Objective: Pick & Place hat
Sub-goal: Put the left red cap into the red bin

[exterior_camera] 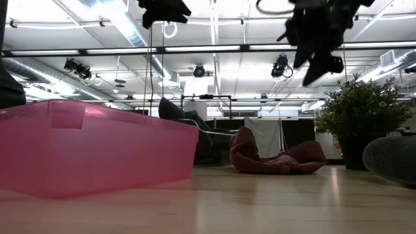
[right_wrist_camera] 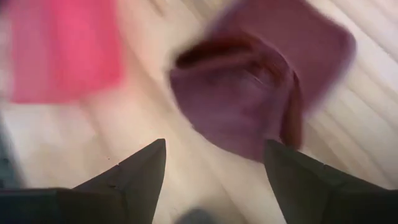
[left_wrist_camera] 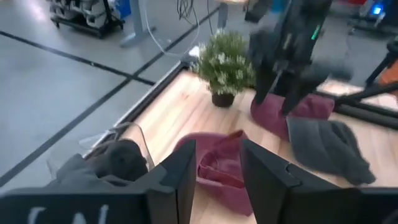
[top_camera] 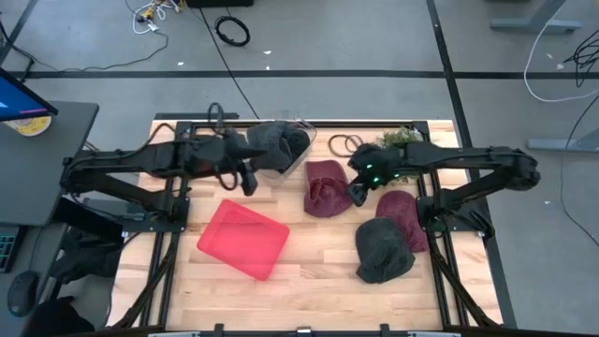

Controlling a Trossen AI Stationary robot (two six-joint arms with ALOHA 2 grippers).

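Hats on bench, four counted. Maroon hat (top_camera: 324,187) flat near middle of bench, toward far edge, brim opening up; also seen across the boards (exterior_camera: 276,158), (left_wrist_camera: 219,168), (right_wrist_camera: 249,106). Second maroon hat (top_camera: 404,215) toward right edge, partly under dark grey hat (top_camera: 382,249), which overlaps its near side. Further dark grey hat (top_camera: 277,142) inside clear container (top_camera: 298,126) at far edge.

Right gripper (top_camera: 358,192) above bench, just beside right side of first maroon hat, raised clear of surface (exterior_camera: 318,62); fingers (right_wrist_camera: 134,171) spread wide, nothing between, hat below and ahead.

Left gripper (top_camera: 249,178) raised above bench beside clear container, between container and pink bin (top_camera: 242,240); fingers (left_wrist_camera: 180,180) parted with clear gap, nothing pinched.

Pink bin tilted askew on near-left part of bench, well apart from all hats. Potted plant (top_camera: 401,137) at far edge near right corner. Black cable loops on right gripper beside plant.
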